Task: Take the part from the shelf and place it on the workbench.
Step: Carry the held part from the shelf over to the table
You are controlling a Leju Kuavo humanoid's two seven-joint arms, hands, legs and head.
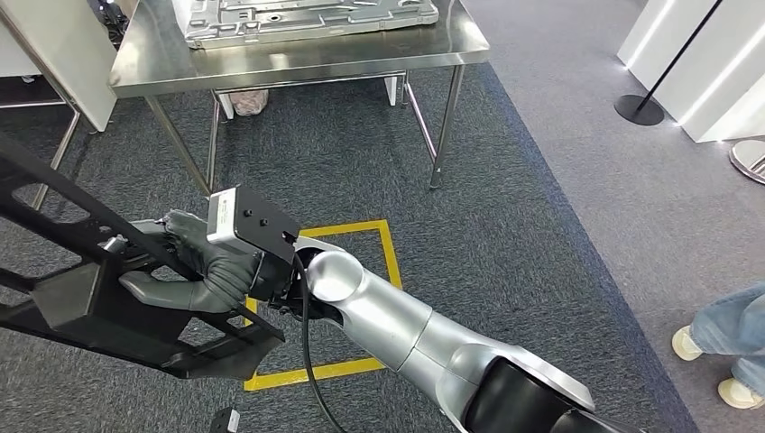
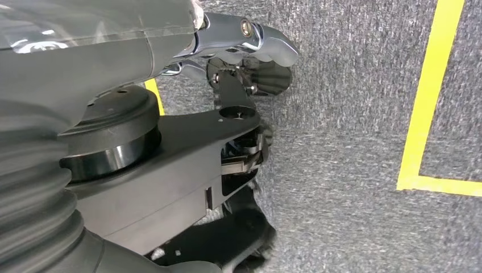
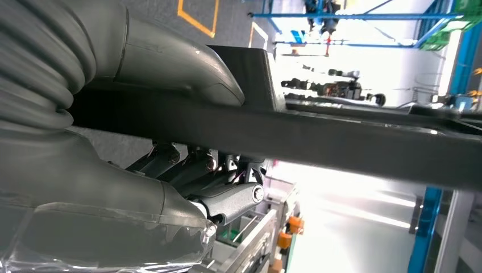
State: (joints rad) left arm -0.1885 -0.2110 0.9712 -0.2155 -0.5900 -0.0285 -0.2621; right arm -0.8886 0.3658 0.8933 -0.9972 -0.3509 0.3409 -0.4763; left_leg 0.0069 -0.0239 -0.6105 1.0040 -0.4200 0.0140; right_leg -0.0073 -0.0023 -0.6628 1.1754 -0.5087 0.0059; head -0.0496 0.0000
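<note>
right hand (image 1: 203, 266) gripping black part (image 1: 81, 298)

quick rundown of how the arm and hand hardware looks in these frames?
Right arm: glossy silver shells with a black joint section near the body. A black camera box with a white label sits at the wrist, and a black cable loops beneath. Right hand is grey-green with a ribbed cover. Left hand: grey ribbed cover, black parts, bright metal linkages.
</note>
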